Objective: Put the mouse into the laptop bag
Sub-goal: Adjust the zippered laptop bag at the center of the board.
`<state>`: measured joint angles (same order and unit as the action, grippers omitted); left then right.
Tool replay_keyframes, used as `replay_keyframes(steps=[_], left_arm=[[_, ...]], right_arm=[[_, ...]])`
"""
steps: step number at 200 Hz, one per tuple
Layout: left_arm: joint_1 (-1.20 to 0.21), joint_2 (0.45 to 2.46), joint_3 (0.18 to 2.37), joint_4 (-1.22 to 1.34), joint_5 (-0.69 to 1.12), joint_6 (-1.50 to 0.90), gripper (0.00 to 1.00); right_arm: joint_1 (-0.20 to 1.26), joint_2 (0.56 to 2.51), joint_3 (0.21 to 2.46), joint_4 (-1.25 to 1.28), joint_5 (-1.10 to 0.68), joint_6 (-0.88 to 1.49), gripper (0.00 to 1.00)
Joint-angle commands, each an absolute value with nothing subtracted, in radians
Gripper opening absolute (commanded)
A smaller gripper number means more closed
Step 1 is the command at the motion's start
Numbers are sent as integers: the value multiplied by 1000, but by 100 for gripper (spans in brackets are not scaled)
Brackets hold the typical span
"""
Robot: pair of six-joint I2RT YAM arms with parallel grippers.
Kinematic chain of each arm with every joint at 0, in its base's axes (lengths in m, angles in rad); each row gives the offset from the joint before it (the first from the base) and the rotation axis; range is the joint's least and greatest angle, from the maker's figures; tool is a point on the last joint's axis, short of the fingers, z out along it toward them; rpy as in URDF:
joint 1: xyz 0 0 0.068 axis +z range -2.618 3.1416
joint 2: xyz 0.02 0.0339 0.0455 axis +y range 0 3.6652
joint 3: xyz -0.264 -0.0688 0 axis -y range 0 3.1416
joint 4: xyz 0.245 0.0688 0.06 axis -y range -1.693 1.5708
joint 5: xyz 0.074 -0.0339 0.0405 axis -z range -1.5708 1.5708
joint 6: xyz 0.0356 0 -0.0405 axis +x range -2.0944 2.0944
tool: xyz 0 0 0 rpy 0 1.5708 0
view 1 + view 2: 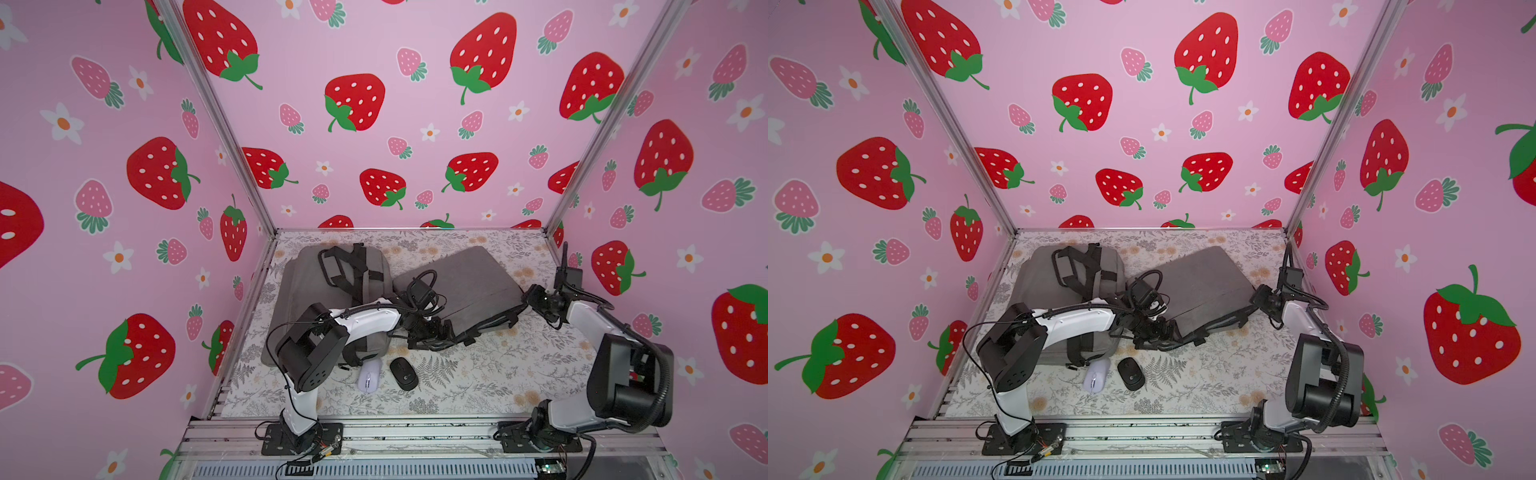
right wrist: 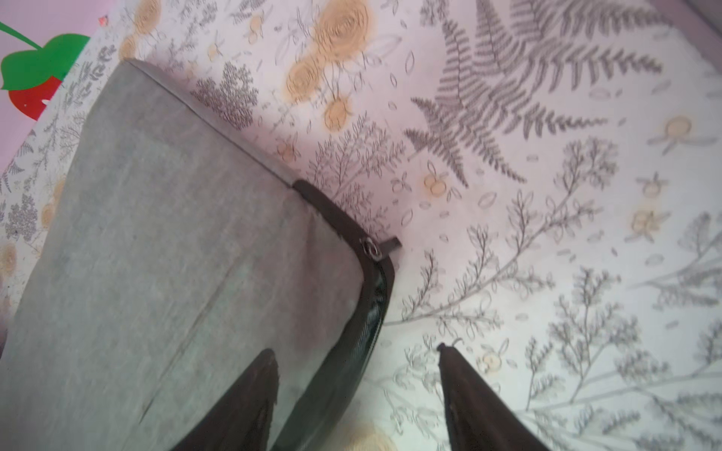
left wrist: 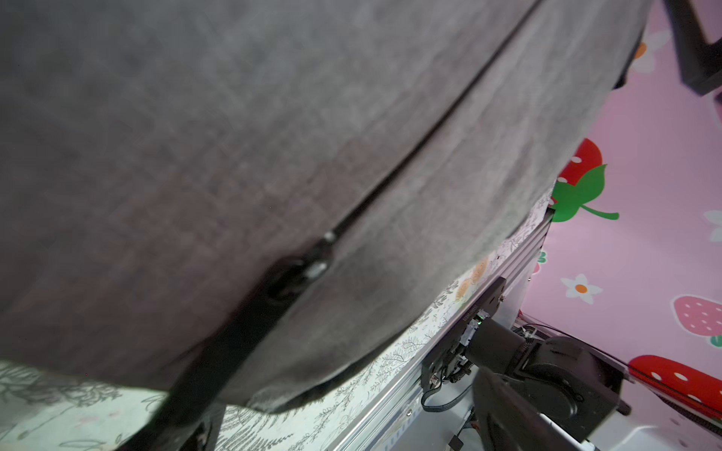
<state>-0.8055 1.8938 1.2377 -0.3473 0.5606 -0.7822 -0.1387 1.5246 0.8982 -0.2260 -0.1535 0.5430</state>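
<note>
Two mice lie side by side on the floral cloth near the front: a black mouse (image 1: 402,373) (image 1: 1130,374) and a pale lavender mouse (image 1: 370,376) (image 1: 1096,375). Behind them lies the flat grey laptop bag (image 1: 465,282) (image 1: 1204,278). My left gripper (image 1: 432,336) (image 1: 1158,336) is at the bag's front left corner, jaws wide open and empty (image 3: 344,429), with the grey fabric and zipper pull (image 3: 312,269) close in front. My right gripper (image 1: 531,302) (image 1: 1262,302) is open at the bag's front right corner. Its fingers straddle the black zipper edge (image 2: 355,349) without pinching it.
A grey backpack (image 1: 316,282) (image 1: 1050,278) with black straps lies at the back left, partly under my left arm. Pink strawberry walls close in three sides. The aluminium rail (image 1: 415,432) with both arm bases runs along the front edge.
</note>
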Motion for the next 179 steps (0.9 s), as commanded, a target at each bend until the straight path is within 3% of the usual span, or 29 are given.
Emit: replay_keyframes(steps=[1,57,69,78,86,105,115,144,179], left_arm=[[-810,1916,1244,-342,560,-798,99],[-781,1974,1274,-314,586,-799,97],[-764,1988,1280,-293,599,-803,91],[-750,2000,1294,-290,606,-796,84],[-735,2016,1316,-296,606,-788,70],[-700,2068,1398,-325,617,-763,47],[-686,2094,1448,-343,618,-751,41],[-661,2148,1552,-353,612,-746,39],[-623,2223,1691,-386,586,-732,45]], right_arm=[[-158,1628,984,-203,-186,488,67],[-161,1867,1128,-182,-308,457,61],[-163,1883,1132,-180,-321,461,53],[-164,1886,1123,-176,-333,467,32],[-166,1882,1109,-170,-336,472,21],[-170,1837,1048,-161,-312,484,11],[-172,1800,1005,-155,-298,493,8],[-172,1664,871,-161,-269,533,3],[-172,1455,681,-181,-233,583,0]])
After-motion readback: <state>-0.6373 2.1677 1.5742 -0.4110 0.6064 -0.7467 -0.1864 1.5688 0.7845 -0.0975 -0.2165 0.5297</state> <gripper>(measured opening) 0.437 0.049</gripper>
